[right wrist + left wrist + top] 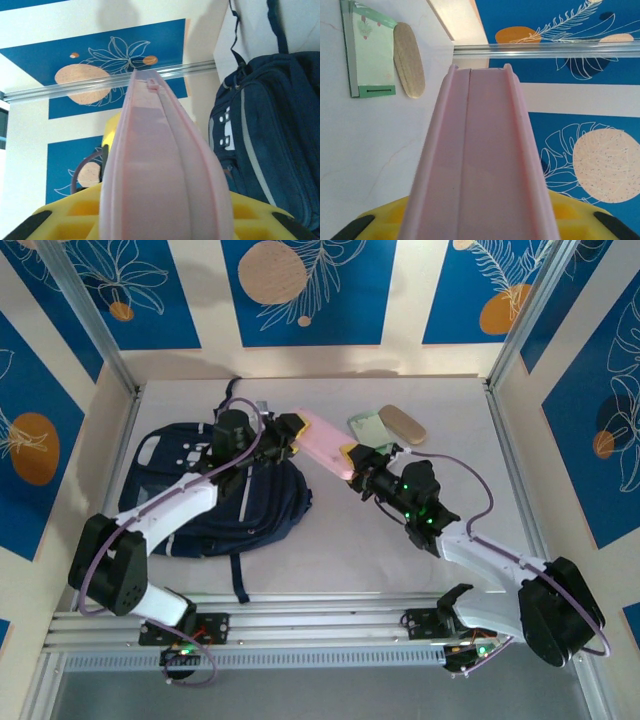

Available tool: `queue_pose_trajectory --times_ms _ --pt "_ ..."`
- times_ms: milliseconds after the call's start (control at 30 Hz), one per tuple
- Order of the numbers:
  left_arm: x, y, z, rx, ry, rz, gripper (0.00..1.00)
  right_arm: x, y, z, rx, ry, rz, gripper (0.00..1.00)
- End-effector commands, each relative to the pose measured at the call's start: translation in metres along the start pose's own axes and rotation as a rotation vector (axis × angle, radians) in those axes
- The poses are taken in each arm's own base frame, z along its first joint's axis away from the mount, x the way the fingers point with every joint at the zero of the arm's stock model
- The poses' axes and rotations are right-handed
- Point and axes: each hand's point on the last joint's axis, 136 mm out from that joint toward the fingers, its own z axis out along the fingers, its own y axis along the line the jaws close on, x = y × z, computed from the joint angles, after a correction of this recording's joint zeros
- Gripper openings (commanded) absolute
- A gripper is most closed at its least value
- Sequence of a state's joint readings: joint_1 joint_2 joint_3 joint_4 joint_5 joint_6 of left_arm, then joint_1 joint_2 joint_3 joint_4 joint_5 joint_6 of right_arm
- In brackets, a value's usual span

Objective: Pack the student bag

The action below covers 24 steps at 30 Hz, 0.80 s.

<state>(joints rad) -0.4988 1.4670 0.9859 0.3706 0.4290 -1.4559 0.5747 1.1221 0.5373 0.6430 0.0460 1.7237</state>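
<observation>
The student bag [268, 508], a navy backpack with grey patches, lies flat on the left half of the table and also appears at the right of the right wrist view [270, 135]. A pink pencil case [322, 443] hangs above the table just right of the bag, held at both ends. My left gripper [292, 437] is shut on its left end, and the case [480, 160] runs out between the yellow jaws. My right gripper [352, 461] is shut on its right end, where the case [160, 170] bulges between the jaws.
A green notebook [367, 426] and a tan oval case [403, 423] lie at the back of the table, right of centre; both show in the left wrist view, notebook [370, 55] and oval case [409, 60]. Aluminium frame posts and patterned walls enclose the table.
</observation>
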Motion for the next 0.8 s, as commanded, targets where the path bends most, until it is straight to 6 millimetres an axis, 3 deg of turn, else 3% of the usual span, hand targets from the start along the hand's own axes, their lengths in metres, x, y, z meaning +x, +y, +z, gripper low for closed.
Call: queue_pose_trajectory --times_ms 0,167,267,400,567,700,767 --pt "0.011 -0.004 -0.003 0.005 0.024 0.055 0.46 -0.009 0.016 -0.005 -0.026 -0.049 -0.031 0.31" --pt "0.012 0.004 -0.007 -0.044 0.019 0.075 0.68 -0.013 0.019 -0.015 -0.024 -0.068 -0.04 0.29" --pt "0.01 0.006 -0.013 -0.08 0.025 0.12 0.74 -0.019 0.014 -0.024 -0.005 -0.092 -0.053 0.27" --pt "0.003 0.015 -0.037 -0.225 0.022 0.292 0.76 -0.029 0.0 -0.044 0.053 -0.133 -0.101 0.26" --pt "-0.021 0.04 -0.082 -0.526 0.019 0.553 0.76 -0.038 -0.033 -0.071 0.151 -0.168 -0.159 0.26" --pt "-0.047 0.068 -0.109 -0.712 0.034 0.629 0.75 -0.04 -0.054 -0.085 0.185 -0.164 -0.165 0.26" --pt "-0.054 0.08 -0.113 -0.746 0.06 0.624 0.74 -0.041 -0.062 -0.091 0.215 -0.163 -0.174 0.25"
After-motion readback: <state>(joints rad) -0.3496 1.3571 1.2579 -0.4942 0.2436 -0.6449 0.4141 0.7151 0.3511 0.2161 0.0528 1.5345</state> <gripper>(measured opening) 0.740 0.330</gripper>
